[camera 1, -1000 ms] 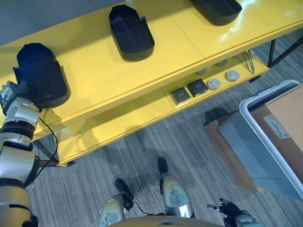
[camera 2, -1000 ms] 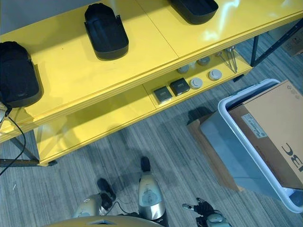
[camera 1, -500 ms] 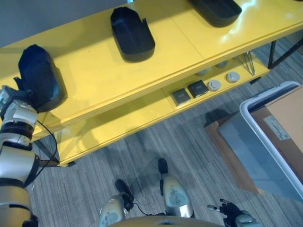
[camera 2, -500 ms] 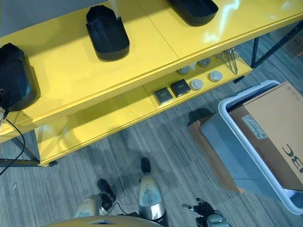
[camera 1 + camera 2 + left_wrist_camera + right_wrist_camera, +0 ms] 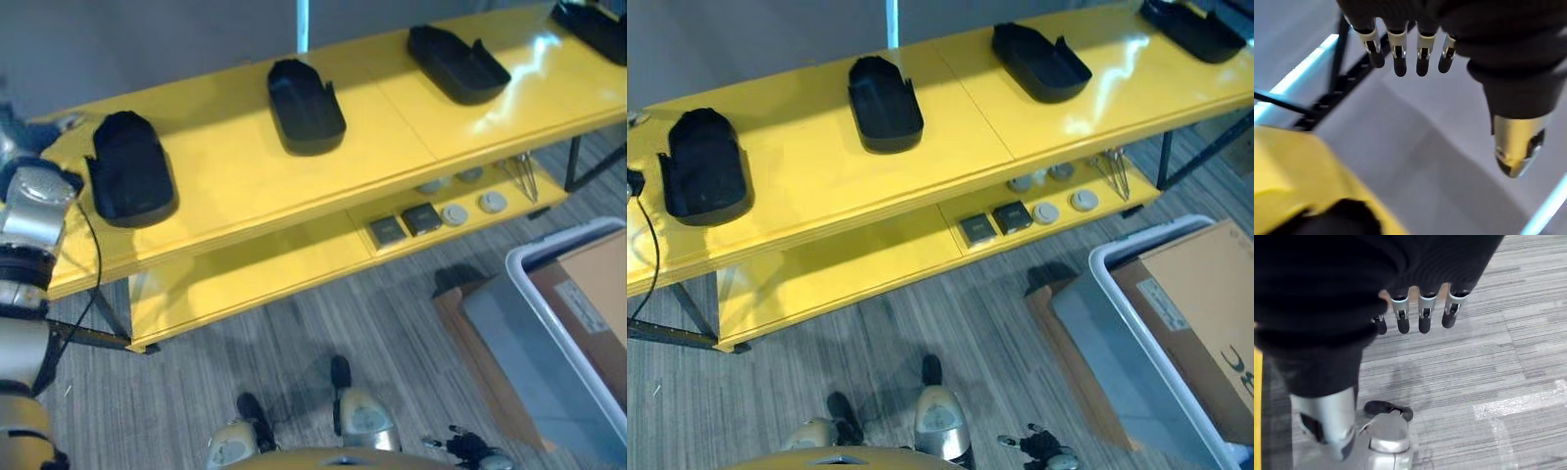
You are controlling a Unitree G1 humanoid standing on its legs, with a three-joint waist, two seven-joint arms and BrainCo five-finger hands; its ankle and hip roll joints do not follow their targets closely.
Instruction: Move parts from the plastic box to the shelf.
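Observation:
Several black moulded parts lie in a row on the top of the yellow shelf (image 5: 235, 186). The leftmost part (image 5: 129, 168) rests flat near the shelf's left end, and its dark edge (image 5: 1337, 220) shows in the left wrist view. My left hand (image 5: 1420, 54) hovers just off that left end, apart from the part, fingers straight and holding nothing. Low at my right side, my right hand (image 5: 1422, 313) hangs over the floor with relaxed, empty fingers. The white-rimmed plastic box (image 5: 1117, 257) stands on the floor at the right.
More black parts (image 5: 306, 94) (image 5: 458, 64) lie further right on the top board. The lower board carries small square (image 5: 407, 223) and round (image 5: 470, 208) pieces. A cardboard box (image 5: 1205, 294) lies in the plastic box. Grey carpet stretches before the shelf.
The camera has tilted up, showing more of the shelf. My left hand let go of the leftmost black part, which now lies flat, and drew back off the shelf's left end.

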